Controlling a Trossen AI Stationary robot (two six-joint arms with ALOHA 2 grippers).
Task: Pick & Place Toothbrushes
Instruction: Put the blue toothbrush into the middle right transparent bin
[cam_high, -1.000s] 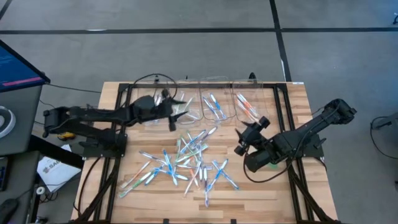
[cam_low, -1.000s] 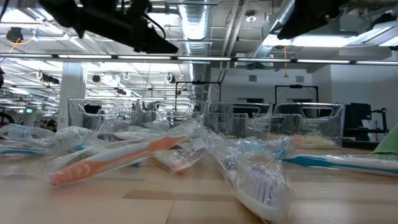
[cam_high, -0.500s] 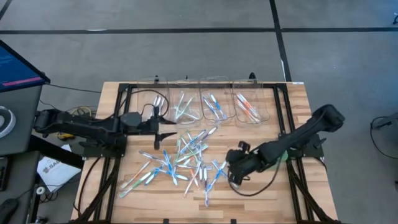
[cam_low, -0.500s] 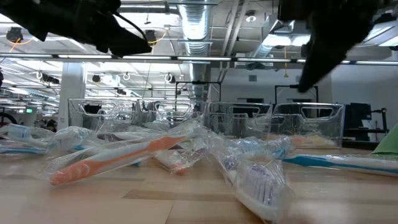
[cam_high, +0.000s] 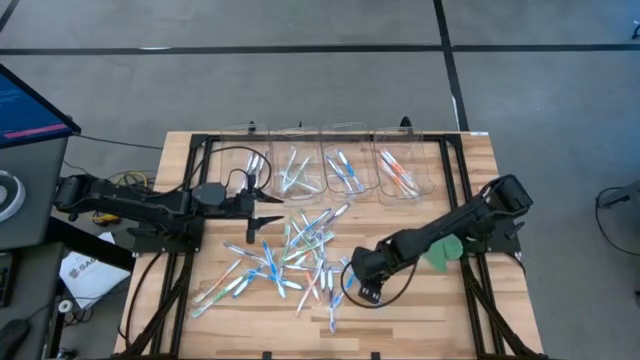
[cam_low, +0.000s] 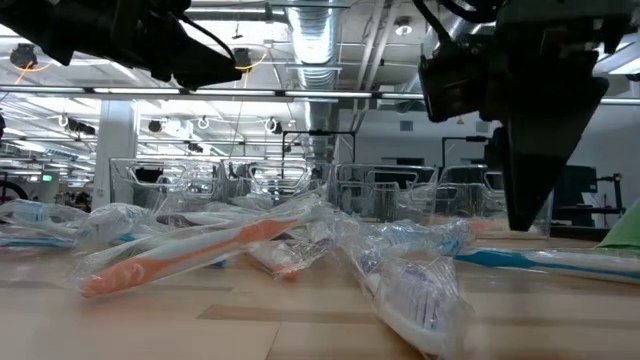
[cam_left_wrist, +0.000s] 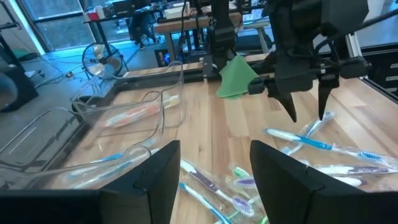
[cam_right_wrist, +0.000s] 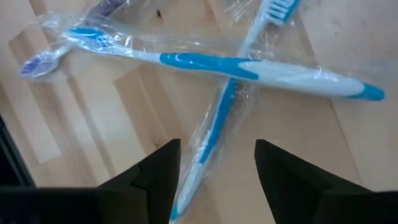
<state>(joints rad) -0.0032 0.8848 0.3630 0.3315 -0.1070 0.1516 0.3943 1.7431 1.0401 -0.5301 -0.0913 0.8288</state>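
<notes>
the toothbrushes (cam_high: 295, 255) lay scattered in a loose heap across the middle of the wooden counter (cam_high: 470, 300), each in a clear wrapper, with blue, green, purple and orange accents. more of them sat inside the 4 clear bins (cam_high: 340, 165) lined up along the counter's far edge. at the heap's right edge, 2 blue toothbrushes (cam_right_wrist: 236, 65) lay crossed, one over the other, on the bare wood.

the right gripper (cam_high: 352, 285) hung low directly over that crossed pair, its fingers (cam_right_wrist: 155, 171) spread apart with nothing between them, one to each side of the lower brush's handle; whether the tips touched the counter could not be told. from the left wrist view the same gripper (cam_left_wrist: 306, 112) pointed straight down just above a blue brush.

the left gripper (cam_high: 268, 208) hovered above the counter near the bins, at the heap's left far side, its fingers (cam_left_wrist: 155, 171) open and empty.

a green cloth (cam_high: 440, 252) lay on the counter beside the right arm.
</notes>
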